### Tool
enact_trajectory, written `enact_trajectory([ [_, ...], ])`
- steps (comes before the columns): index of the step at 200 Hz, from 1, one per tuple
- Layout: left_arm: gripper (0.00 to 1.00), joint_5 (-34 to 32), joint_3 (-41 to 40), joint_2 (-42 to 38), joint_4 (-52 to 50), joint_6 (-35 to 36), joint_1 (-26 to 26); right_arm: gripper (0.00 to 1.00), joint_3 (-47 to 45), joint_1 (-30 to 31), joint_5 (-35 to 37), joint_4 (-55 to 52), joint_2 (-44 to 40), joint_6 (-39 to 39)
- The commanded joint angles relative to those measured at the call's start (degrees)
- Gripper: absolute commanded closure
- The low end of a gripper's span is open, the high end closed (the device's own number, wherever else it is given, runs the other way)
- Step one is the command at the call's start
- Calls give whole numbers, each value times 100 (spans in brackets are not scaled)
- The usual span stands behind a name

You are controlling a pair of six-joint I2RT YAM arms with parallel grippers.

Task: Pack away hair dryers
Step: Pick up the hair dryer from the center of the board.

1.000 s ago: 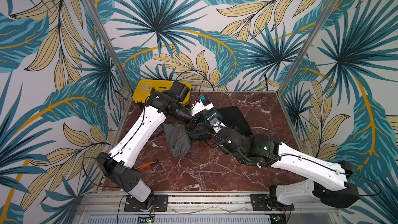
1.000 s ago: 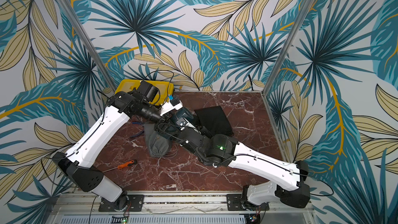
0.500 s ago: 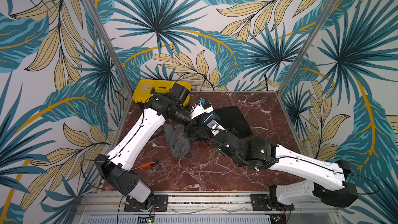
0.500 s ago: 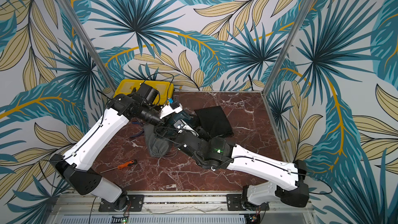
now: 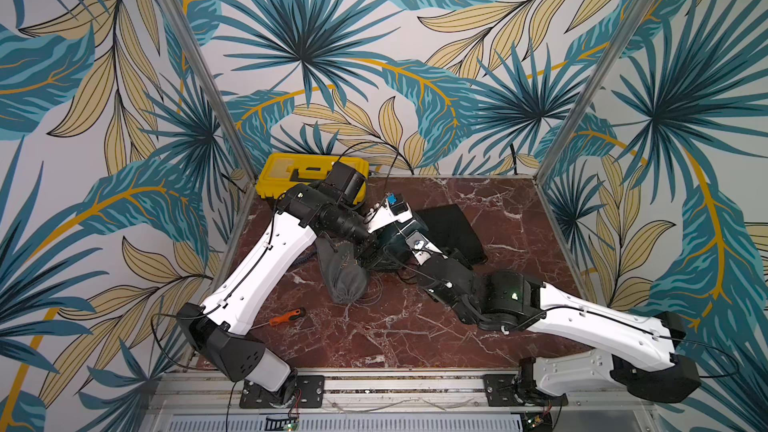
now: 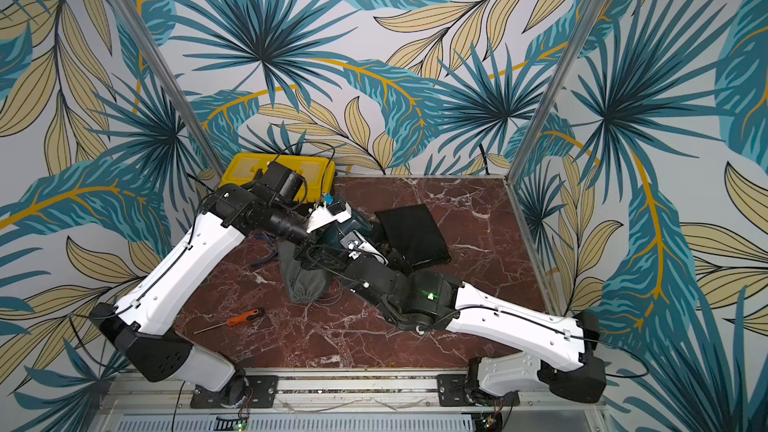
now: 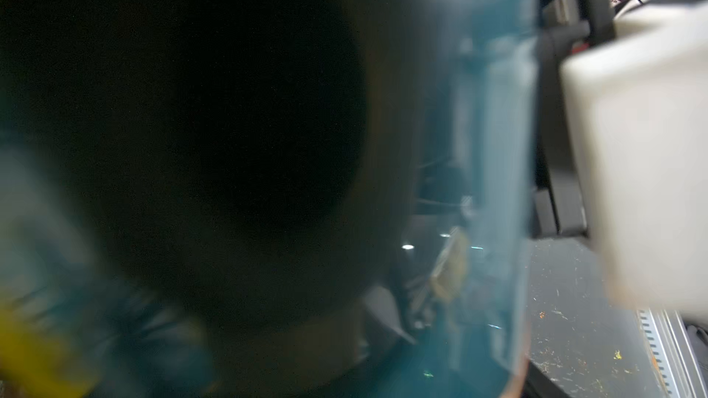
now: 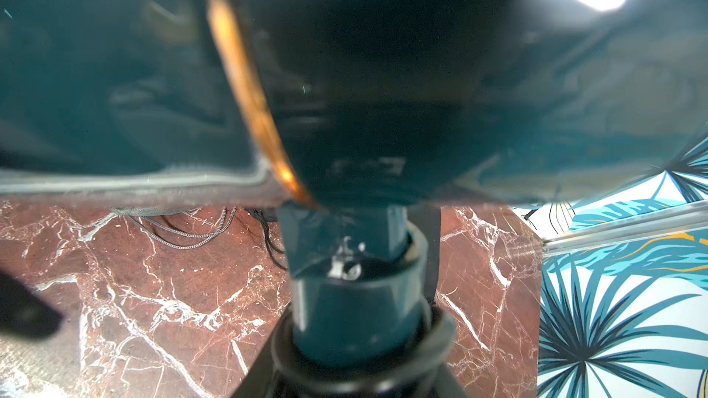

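done: nothing is visibly packed. the grey bag [image 5: 345,274] bulges, but i cannot tell what fills it. the other two hair dryers are not in sight.
in hand: the teal hair dryer [image 5: 395,238] is high above the grey bag's far end, not touching it, and seems held clear of the desk [image 5: 415,338].
left to do: by my reading, this dryer has yet to go into the grey bag, and the unseen pair must be accounted for.
right pincer [image 8: 354,354]: clamped on the teal hair dryer's handle.
left pincer [image 5: 371,248]: high above the grey bag's far end. its own view is a blur, so i cannot tell whether it is apart or together.
long axis: the barrel lies crosswise to the handle, which runs straight out of the right pincer.
pointing: one barrel end likely faces the grey bag's hem. i cannot tell whether it is nozzle or intake.
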Motion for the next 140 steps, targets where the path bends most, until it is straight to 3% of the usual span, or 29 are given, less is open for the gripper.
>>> enact_trajectory([
  [1, 13, -136, 86, -28, -453, 113, -71, 100, 22, 12, 462, 816, -311, 160],
  [87, 22, 201, 378, 175, -448, -70, -72, 100, 136, 29, 171, 737, -95, 132],
  [122, 35, 232, 337, 197, -450, -86, -79, 100, 244, 63, 165, 710, -5, 86],
  [140, 51, 172, 276, 199, -488, -25, -81, 100, 258, 73, 146, 754, -5, 53],
])
